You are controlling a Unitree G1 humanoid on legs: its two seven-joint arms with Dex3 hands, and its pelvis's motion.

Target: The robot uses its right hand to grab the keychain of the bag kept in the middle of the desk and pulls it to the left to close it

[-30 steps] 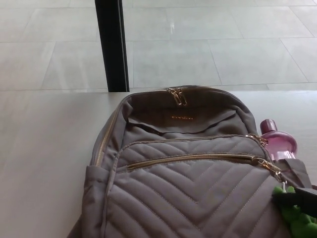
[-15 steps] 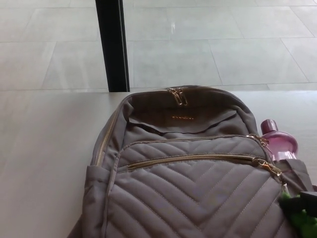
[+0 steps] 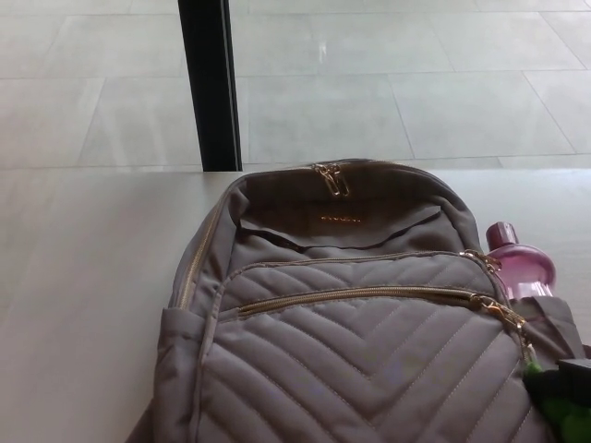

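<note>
The bag [image 3: 351,351] was positioned at the middle of the desk [image 3: 83,277]. The green keychain [image 3: 557,411] was located at its lower right edge. Only a sliver of the right hand [image 3: 580,367] was seen just above the keychain, so its grasp could not be determined.

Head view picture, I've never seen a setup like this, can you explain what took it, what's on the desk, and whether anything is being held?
This is from a camera on a humanoid robot's head, looking down. A grey quilted backpack lies on a pale desk, a pink bottle in its side pocket. A green fluffy keychain sits at the lower right, below a gold zipper pull. The dark shape beside it is probably the right robot hand, mostly out of frame; I can't tell whether it holds the keychain. The left robot hand does not show.
</note>
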